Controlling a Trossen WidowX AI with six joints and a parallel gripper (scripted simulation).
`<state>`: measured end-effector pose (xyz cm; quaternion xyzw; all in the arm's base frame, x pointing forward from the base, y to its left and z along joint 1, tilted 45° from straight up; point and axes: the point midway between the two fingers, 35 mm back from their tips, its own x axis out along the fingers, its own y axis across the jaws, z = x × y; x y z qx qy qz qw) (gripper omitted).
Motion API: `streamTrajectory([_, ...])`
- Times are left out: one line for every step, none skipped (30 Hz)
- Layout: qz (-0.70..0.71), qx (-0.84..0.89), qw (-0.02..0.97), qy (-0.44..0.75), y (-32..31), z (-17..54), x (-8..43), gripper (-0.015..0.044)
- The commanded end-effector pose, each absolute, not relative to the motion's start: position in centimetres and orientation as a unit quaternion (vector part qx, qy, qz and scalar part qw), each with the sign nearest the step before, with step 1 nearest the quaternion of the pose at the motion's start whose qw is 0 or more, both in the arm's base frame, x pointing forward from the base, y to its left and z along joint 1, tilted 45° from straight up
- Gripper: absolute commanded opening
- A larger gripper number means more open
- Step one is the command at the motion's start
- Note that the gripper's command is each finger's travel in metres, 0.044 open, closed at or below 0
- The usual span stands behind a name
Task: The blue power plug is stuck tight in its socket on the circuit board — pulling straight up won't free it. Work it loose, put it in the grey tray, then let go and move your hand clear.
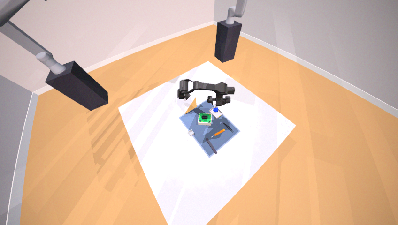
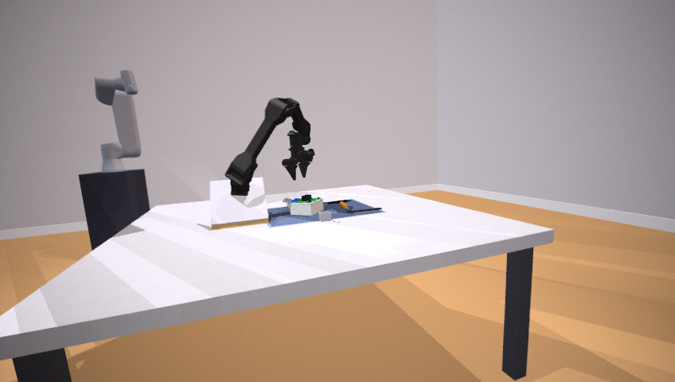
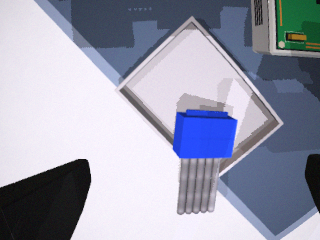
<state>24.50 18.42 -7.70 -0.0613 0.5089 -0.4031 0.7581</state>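
Note:
The blue power plug [image 1: 215, 109] [image 2: 295, 199] [image 3: 205, 135] is at the grey tray [image 1: 218, 114] [image 3: 185, 65]. In the wrist view its body overlaps the tray's floor and lower-left wall, and its grey wires cross the view of the rim near the lower corner. Whether it stands upright or leans on the wall I cannot tell. My gripper [image 2: 298, 178] [image 3: 202, 171] is wide open and empty, well above the plug, with its fingers apart on both sides in the wrist view. The circuit board [image 1: 208, 120] [image 2: 313, 200] [image 3: 300, 17] sits beside the tray; its socket is not clear.
The blue mat [image 1: 195, 132] [image 2: 279, 221] also bears an orange screwdriver [image 1: 219, 132] [image 2: 344, 204], black tweezers [image 1: 228, 127] and a dark bar [image 1: 211, 146]. A small pale block [image 1: 191, 132] [image 2: 325, 216] is at the mat's edge. A white panel [image 2: 222, 203] stands by the arm's base.

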Motion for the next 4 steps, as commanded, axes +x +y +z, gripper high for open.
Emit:
streamTrajectory([-0.413, -0.062, 0.751, 0.512, 18.35, -7.32, 24.18, 0.044])
streamTrajectory([-0.413, -0.062, 0.751, 0.512, 18.35, -7.32, 24.18, 0.044])
streamTrajectory([-0.413, -0.062, 0.751, 0.512, 18.22, -7.14, 24.25, 0.044])
streamTrajectory([-0.413, -0.062, 0.751, 0.512, 17.94, -6.76, 24.41, 0.044])
